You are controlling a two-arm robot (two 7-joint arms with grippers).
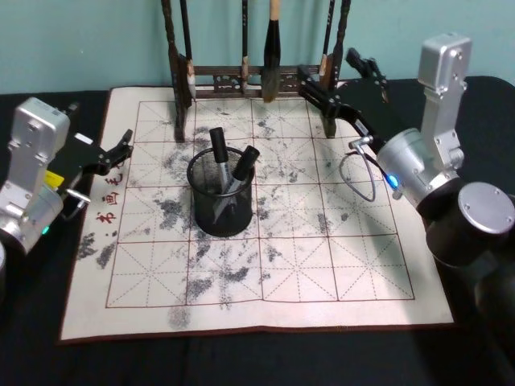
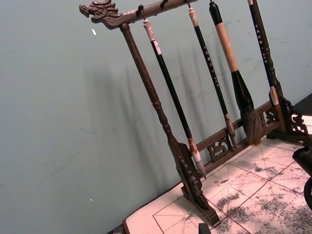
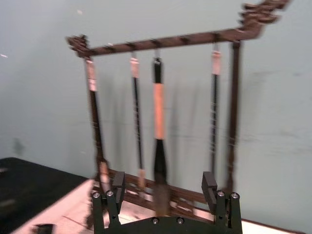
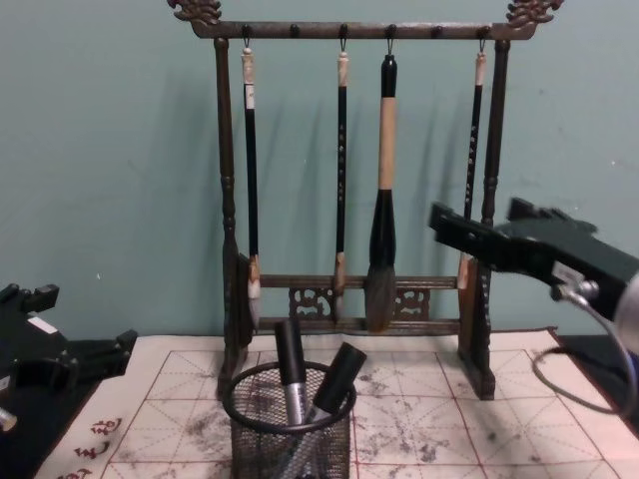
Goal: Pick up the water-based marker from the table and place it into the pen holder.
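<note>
The right hand [image 1: 306, 76] hangs with its two black fingers spread apart and nothing between them, raised behind and to the right of the round black wire-mesh pen holder [image 1: 220, 195], its tips close to the right post of the tall dark wooden brush rack [image 4: 349, 200]; the right wrist view shows both pads [image 3: 210, 185] well apart with the rack's hanging brushes beyond them. The left hand [image 1: 125, 145] sits low, left of the pen holder at the left edge of the cream felt mat ruled with red grid lines [image 1: 322, 265], and its short black fingers stand wide apart and hold nothing. Two water-based markers [image 1: 229, 161] with black caps stand inside the pen holder, leaning on its rim, their caps rising above it. The pen holder stands on the mat's ink-smudged middle, in front of the rack, which stands along the mat's far edge. The mat lies on the black desk [image 1: 241, 362]
</note>
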